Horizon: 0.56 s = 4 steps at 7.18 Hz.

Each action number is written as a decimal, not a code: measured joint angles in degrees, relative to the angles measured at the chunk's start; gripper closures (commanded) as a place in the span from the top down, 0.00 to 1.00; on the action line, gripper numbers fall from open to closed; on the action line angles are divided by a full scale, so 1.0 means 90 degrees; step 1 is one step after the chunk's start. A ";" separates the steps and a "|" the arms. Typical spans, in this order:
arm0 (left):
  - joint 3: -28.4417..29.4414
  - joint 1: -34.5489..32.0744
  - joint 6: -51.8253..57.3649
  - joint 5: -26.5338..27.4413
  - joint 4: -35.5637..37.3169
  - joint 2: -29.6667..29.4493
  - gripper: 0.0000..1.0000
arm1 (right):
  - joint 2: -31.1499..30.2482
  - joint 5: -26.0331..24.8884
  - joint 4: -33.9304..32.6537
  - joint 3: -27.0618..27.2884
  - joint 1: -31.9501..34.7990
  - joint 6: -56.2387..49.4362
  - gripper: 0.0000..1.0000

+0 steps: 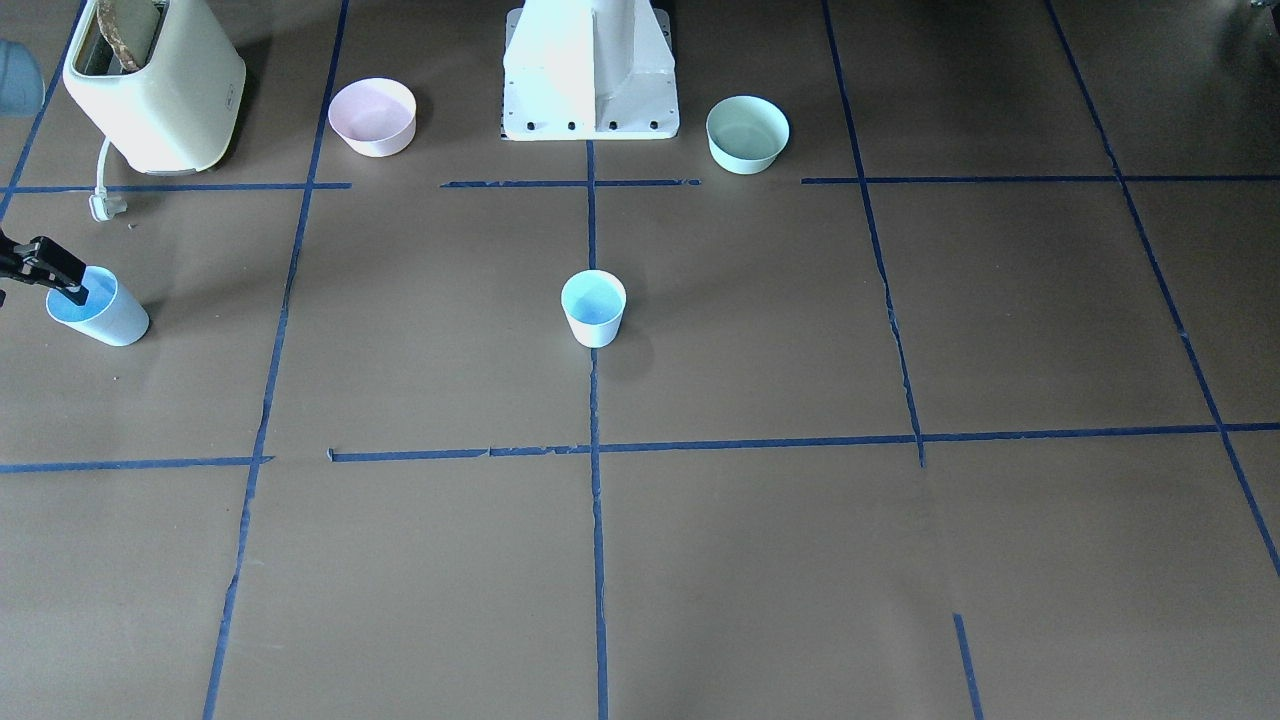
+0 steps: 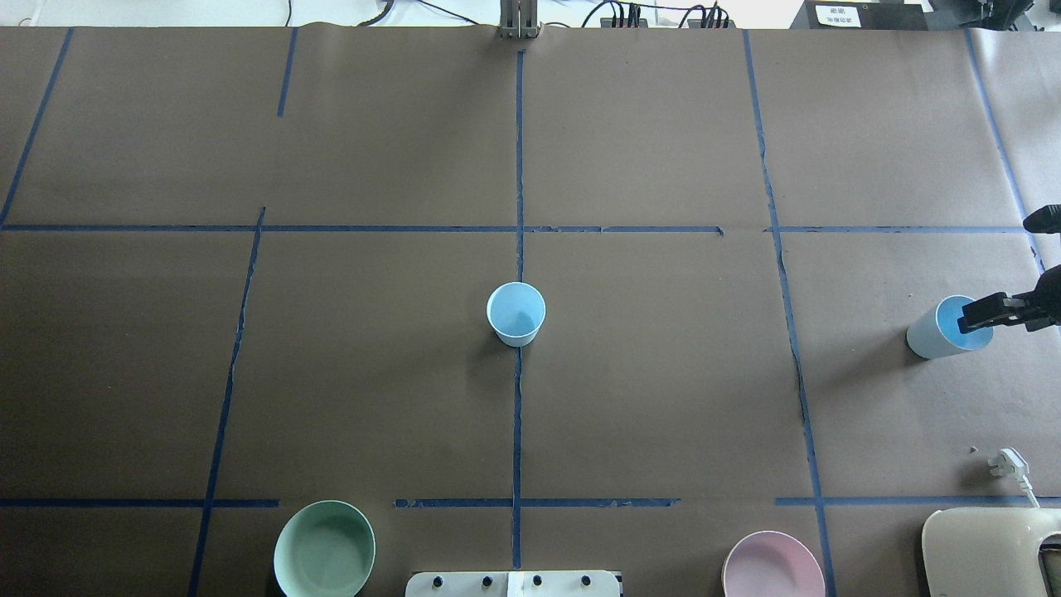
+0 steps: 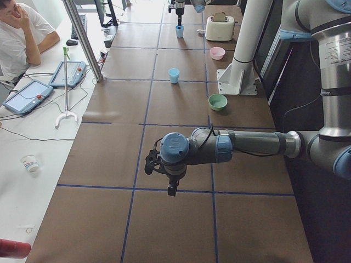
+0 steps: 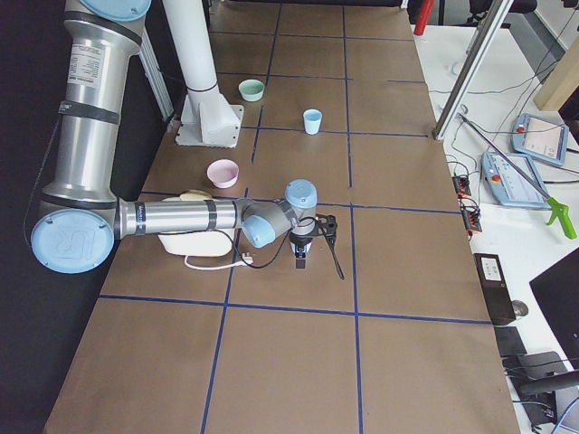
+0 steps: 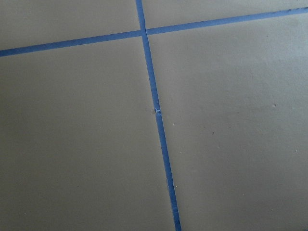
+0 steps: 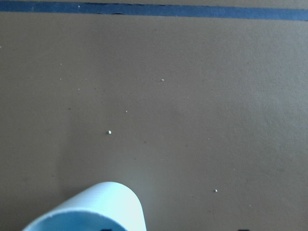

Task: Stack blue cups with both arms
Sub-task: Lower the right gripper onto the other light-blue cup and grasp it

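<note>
One blue cup (image 1: 594,310) stands upright at the table's middle, on the centre tape line; it also shows in the overhead view (image 2: 515,313). The second blue cup (image 2: 932,336) stands near the table's right end, in the front view at the left edge (image 1: 105,315). My right gripper (image 2: 976,319) is over it with one black finger inside the rim. It is not clamped yet. The right wrist view shows the cup's rim (image 6: 96,207) at the bottom. My left gripper (image 3: 171,190) hangs over bare table far from both cups; I cannot tell its state.
A pink bowl (image 1: 372,116) and a mint green bowl (image 1: 747,133) flank the white pedestal (image 1: 590,70). A cream toaster (image 1: 155,85) with its plug (image 1: 103,205) stands behind the right cup. An operator (image 3: 22,33) sits across the table.
</note>
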 measured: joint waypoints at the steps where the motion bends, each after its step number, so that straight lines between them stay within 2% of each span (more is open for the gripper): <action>1: -0.0002 0.0000 0.0004 0.0000 0.0000 0.0003 1.00 | 0.0088 0.0022 0.0076 -0.0072 -0.0017 0.0009 0.00; 4: -0.0015 0.0000 -0.0001 0.0000 0.0000 0.0004 1.00 | 0.0141 0.0151 0.0040 0.0146 -0.0014 0.0064 0.00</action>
